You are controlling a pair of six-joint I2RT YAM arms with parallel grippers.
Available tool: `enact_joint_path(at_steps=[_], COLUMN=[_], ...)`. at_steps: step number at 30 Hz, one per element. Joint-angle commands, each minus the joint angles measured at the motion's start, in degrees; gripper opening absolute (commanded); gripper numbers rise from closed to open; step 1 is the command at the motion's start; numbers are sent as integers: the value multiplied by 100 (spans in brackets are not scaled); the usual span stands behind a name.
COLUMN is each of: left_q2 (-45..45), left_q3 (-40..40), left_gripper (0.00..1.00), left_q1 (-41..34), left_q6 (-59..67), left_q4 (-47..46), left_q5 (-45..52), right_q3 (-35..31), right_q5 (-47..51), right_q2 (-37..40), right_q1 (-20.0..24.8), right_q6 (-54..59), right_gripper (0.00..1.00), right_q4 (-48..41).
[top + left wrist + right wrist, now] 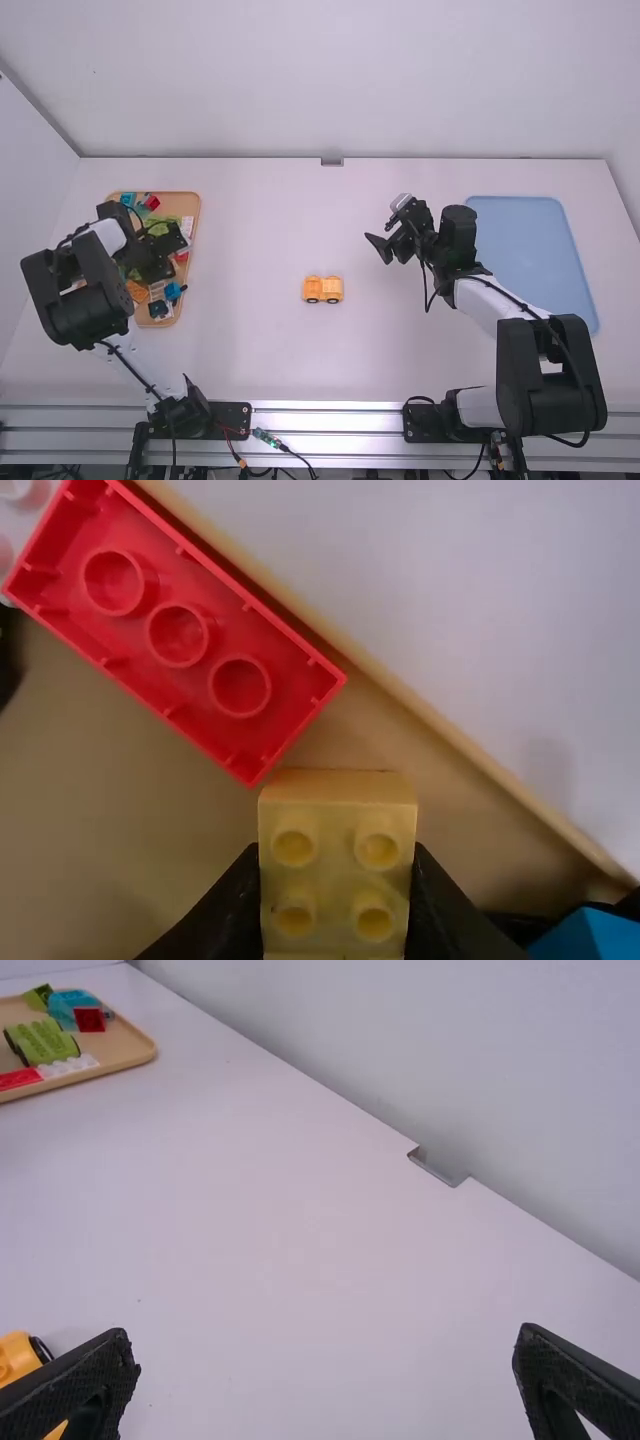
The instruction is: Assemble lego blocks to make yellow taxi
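Left wrist view: the left gripper (162,267) pinched a smooth, four-studded yellow block (337,868); the right gripper (378,232) gaped wide, empty.

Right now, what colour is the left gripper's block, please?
The block is yellow, clearest in left wrist view.

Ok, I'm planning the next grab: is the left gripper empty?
No, the left gripper holds a yellow block between its two fingers.
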State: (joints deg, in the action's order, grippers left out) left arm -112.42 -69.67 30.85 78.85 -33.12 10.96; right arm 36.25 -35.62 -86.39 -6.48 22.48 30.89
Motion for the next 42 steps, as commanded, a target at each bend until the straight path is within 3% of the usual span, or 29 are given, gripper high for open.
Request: enact_joint_path(at_steps=[1, 6, 9, 15, 21, 26, 30, 42], left_q2=[-92, -92, -92, -92, -92, -92, -92, 116], left_q3=[-381, -1091, -1550, -2094, -1777, -1261, -907, 63], left_gripper=[12, 9, 2, 2, 2, 2, 2, 2], left_q1=[-44, -267, -498, -1108, -2243, -3342, -3995, -4358], left_q6=[-278, -1054, -763, -422, -461, -975, -503, -1202], left_q4=[-102, -843, -1694, -2771, -2207, -1488, -1521, -537], left_q5=[30, 172, 559, 1072, 895, -136, -401, 762], right_q3=[-26, -28, -28, -28, -28, -28, -28, -28], right_q5=[-35, -33, -33, -35, -33, -35, -31, -24], right_q2=[110, 110, 110, 110, 110, 110, 110, 110], right_q1=[4, 4, 4, 4, 9, 9, 15, 22], right_q6=[-20, -17, -17, -20, -13, -17, -17, 11], right_gripper=[99, 99, 99, 99, 99, 99, 99, 99], right_q4=[22, 22, 37, 20, 20, 35, -15, -26])
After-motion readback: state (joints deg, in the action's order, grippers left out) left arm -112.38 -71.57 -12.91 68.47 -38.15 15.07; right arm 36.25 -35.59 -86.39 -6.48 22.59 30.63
